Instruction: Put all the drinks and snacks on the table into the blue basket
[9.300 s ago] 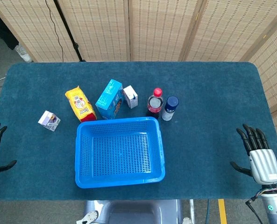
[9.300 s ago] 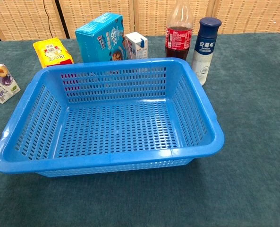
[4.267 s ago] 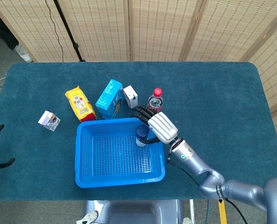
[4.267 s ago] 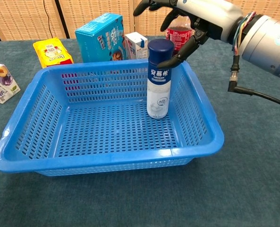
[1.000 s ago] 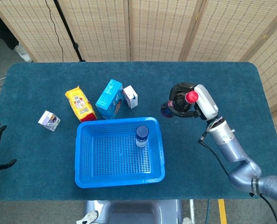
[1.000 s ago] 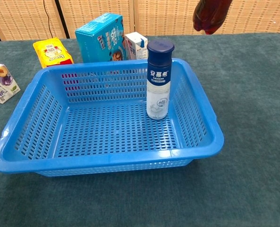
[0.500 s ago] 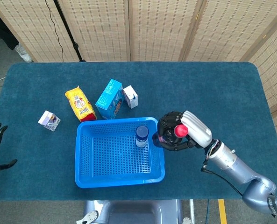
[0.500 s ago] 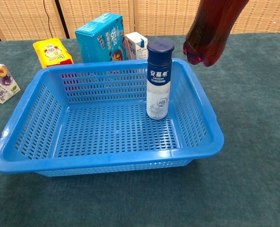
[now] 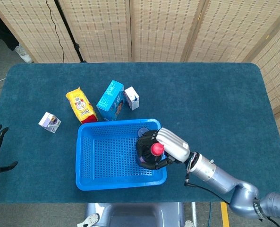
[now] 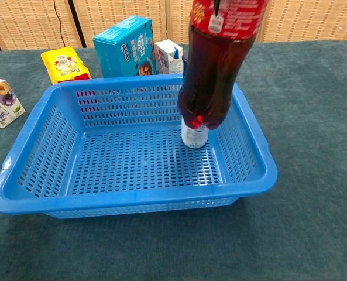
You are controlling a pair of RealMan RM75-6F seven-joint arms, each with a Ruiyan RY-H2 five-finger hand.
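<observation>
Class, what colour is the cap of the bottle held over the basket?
Red. The cola bottle's cap shows best in the head view, gripped by the right hand.

A robot test room rather than a home: woven folding screens (image 9: 154,28) close off the 12 o'clock side, a teal felt-covered tabletop (image 9: 215,94) fills the middle, and black cables (image 9: 59,28) run down onto a grey floor (image 9: 0,52).
</observation>
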